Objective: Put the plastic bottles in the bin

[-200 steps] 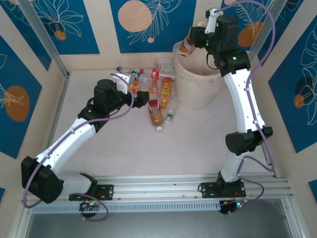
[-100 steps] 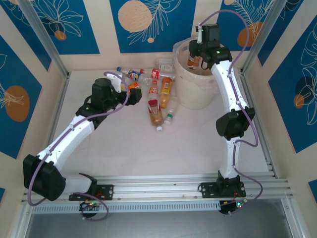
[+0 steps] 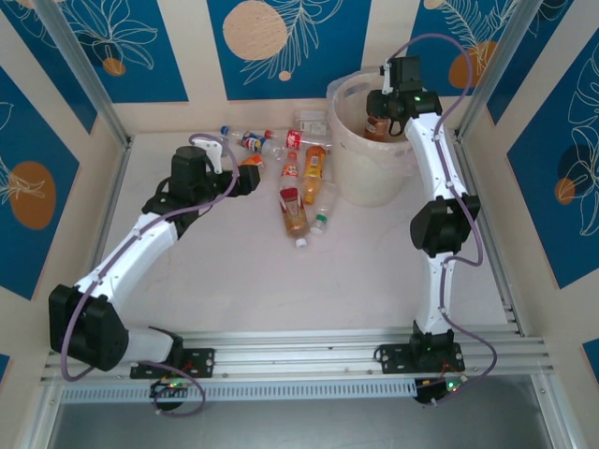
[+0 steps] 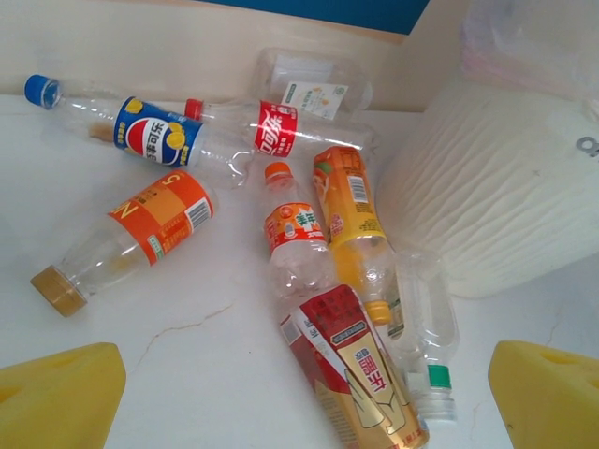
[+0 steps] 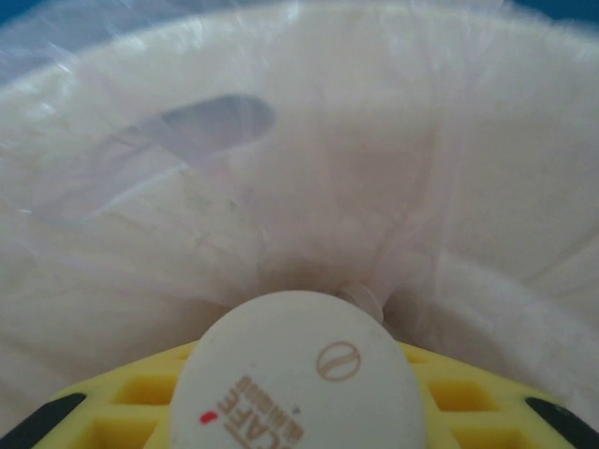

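Several plastic bottles lie in a heap left of the cream-white bin. The left wrist view shows a blue-label bottle, an orange-label bottle, a red-label one, an orange juice bottle and a red-and-gold bottle. My left gripper is open, raised beside the heap's left side, its yellow fingertips wide apart. My right gripper hangs inside the bin's mouth, opening around a brown-label bottle whose white end points into the lined bin.
A clear bottle with a green neck ring rests against the bin wall. A flat clear plastic container lies at the back wall. Bare white table stretches from the heap to the front rail.
My right arm has carried the brown-label bottle from above the bin's rim down into its mouth. My left arm has drawn back a little to the left, still open.
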